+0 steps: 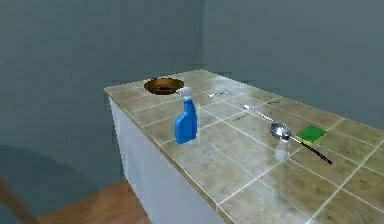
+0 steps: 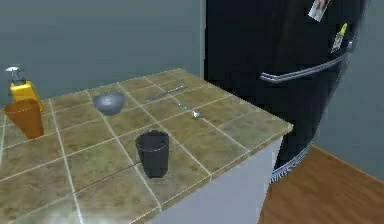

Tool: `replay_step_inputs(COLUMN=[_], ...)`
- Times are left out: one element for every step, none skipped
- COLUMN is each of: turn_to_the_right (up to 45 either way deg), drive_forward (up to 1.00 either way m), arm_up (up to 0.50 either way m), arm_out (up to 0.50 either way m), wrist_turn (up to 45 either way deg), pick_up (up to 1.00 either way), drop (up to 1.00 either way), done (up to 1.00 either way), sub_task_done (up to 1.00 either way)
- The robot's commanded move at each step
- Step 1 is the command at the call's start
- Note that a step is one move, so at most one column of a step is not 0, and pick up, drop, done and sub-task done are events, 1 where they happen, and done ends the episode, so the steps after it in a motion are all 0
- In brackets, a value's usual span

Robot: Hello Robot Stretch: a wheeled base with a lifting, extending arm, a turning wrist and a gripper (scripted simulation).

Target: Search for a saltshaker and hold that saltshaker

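Blue spray bottle on tiled counter; dark cup seems empty; gripper state: cannot tell.

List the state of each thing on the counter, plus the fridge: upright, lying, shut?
spray bottle: upright
brown bowl: right way up
long-handled spoon: lying flat
green sponge: lying flat
soap dispenser: upright
grey bowl: right way up
dark cup: upright, mouth up; contents cannot be told
fridge: doors shut
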Motion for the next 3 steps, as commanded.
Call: replay_step_inputs(turn_to_the_right=[-45.0,-15.0,0.0], drive_forward=[0.00,0.00,0.00], arm_up=[0.00,0.00,0.50], arm_out=[0.00,0.00,0.00], wrist_turn=[0.0,0.0,0.0], pick_up=[0.00,0.00,0.00], drop=[0.00,0.00,0.00], done=[0.00,0.00,0.00], sub_task_done=[0.00,0.00,0.00])
